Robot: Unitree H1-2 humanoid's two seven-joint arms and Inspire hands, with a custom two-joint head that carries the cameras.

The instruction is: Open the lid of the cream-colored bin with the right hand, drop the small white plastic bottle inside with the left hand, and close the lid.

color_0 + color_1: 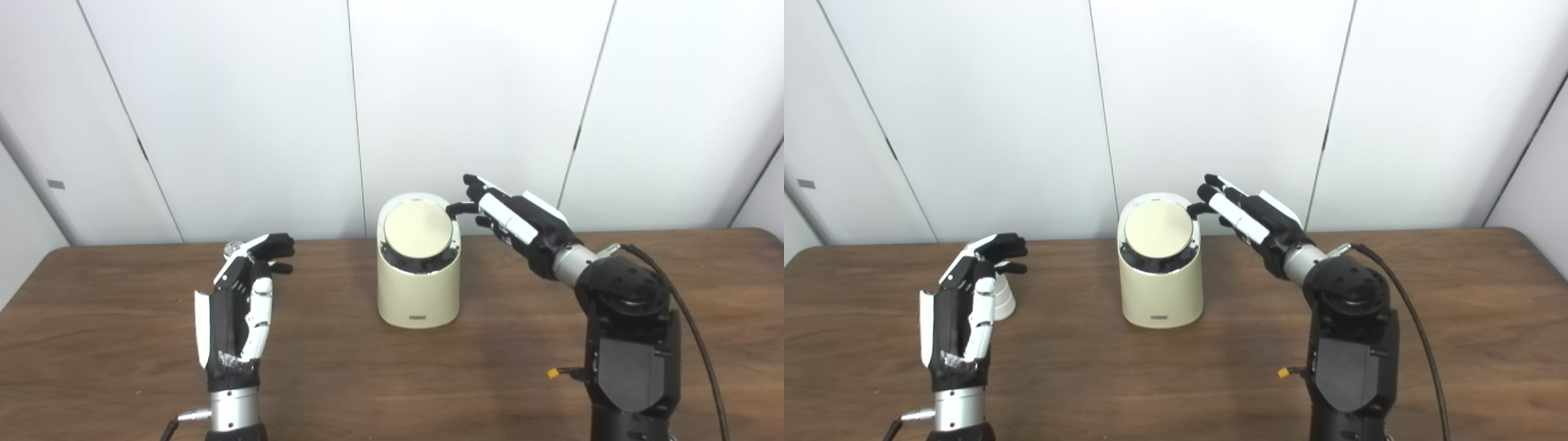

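- You are looking at the cream-colored bin point(418, 278) standing upright near the middle of the brown wooden table point(110, 361), closer to the far edge, in front of the white panelled wall point(245, 110).
- Its round lid point(419, 229) is lying flat and closed in the dark ring at the top of the bin, tilted slightly toward you.
- Your right hand point(511, 220) is reaching in from the right, raised above the tabletop and level with the top of the bin.
- Its fingers point(1234, 214) are stretching out straight and a little apart, holding nothing; one dark fingertip is meeting the right rim of the bin just beside the lid, though you cannot tell for certain that it is pressing there.
- Your left hand point(236, 318) is hovering over the left part of the table, well apart from the bin, with its palm facing right.
- Its fingers point(260, 312) are extending forward with the tips curling slightly, loosely spread and gripping nothing.
- The small white plastic bottle point(1003, 299) is standing on the table just behind your left hand; in the right eye view only its lower white part is showing beside the hand, and in the left eye view only a small shiny cap is peeking above the knuckles.
- You cannot tell whether the hand is touching the bottle.
- A black cable point(692, 331) is running along your right arm.
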